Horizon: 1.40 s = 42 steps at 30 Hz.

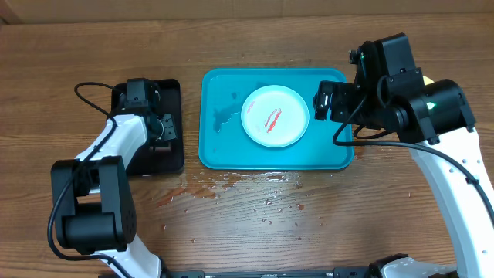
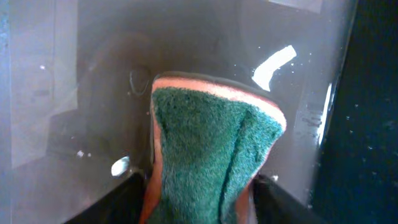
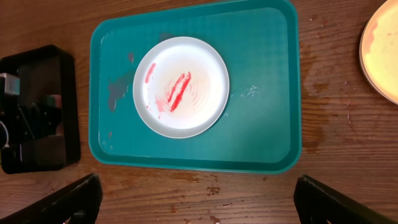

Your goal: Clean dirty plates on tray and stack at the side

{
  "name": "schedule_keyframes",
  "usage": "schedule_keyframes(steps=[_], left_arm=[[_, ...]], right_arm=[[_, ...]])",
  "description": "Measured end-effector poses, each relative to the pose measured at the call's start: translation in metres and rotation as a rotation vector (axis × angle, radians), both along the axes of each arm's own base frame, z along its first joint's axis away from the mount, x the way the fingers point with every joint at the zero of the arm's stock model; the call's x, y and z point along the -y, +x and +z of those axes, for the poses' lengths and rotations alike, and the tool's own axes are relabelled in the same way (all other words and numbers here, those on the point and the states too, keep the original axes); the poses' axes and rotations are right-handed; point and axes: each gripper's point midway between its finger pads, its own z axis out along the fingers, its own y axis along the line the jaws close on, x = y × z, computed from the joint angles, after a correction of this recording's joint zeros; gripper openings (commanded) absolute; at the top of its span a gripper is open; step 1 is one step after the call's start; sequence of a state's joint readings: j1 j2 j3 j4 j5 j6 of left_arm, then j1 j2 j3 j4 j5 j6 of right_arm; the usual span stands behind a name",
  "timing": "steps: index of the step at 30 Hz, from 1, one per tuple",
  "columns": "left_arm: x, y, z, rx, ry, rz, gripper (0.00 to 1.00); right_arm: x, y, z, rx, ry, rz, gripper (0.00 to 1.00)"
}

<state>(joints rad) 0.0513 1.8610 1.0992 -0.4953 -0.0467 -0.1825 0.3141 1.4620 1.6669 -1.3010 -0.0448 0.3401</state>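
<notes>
A white plate (image 1: 275, 116) with a red smear lies on the turquoise tray (image 1: 212, 123); both also show in the right wrist view, the plate (image 3: 181, 86) and the tray (image 3: 261, 124). My right gripper (image 1: 323, 100) hovers over the tray's right edge, open wide and empty (image 3: 199, 185). A yellowish plate (image 3: 382, 50) lies on the table right of the tray, mostly hidden under my right arm in the overhead view (image 1: 445, 83). My left gripper (image 1: 157, 127) is over the black tray, closing (image 2: 202, 190) on a green and orange sponge (image 2: 211, 137). The mint plate is out of view.
The small black tray (image 1: 171, 93) stands left of the turquoise tray, its floor wet (image 2: 93, 74). Water drops and reddish stains (image 1: 224, 185) spread on the wooden table in front of the turquoise tray, and stains (image 3: 317, 93) mark the wood between tray and yellowish plate.
</notes>
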Motion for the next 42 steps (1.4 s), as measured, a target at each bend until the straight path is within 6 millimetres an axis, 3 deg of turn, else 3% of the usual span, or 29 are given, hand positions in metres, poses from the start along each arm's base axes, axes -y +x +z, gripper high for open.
schedule_keyframes(steps=[11, 18, 32, 42], left_arm=[[-0.001, 0.002, -0.003, 0.006, 0.004, -0.001, 0.42], [-0.001, 0.001, -0.004, 0.006, 0.003, 0.003, 0.04], [-0.001, -0.009, -0.003, -0.049, 0.008, 0.005, 0.04], [-0.032, -0.007, 0.01, -0.057, 0.178, 0.059, 0.04]], right_arm=[[0.0, 0.0, 0.0, 0.0, 0.0, 0.0, 1.0], [0.0, 0.0, 0.0, 0.001, 0.0, 0.0, 1.0], [-0.001, 0.002, 0.001, 0.011, 0.004, 0.001, 1.0], [-0.001, 0.005, 0.003, 0.021, 0.007, 0.0, 1.0]])
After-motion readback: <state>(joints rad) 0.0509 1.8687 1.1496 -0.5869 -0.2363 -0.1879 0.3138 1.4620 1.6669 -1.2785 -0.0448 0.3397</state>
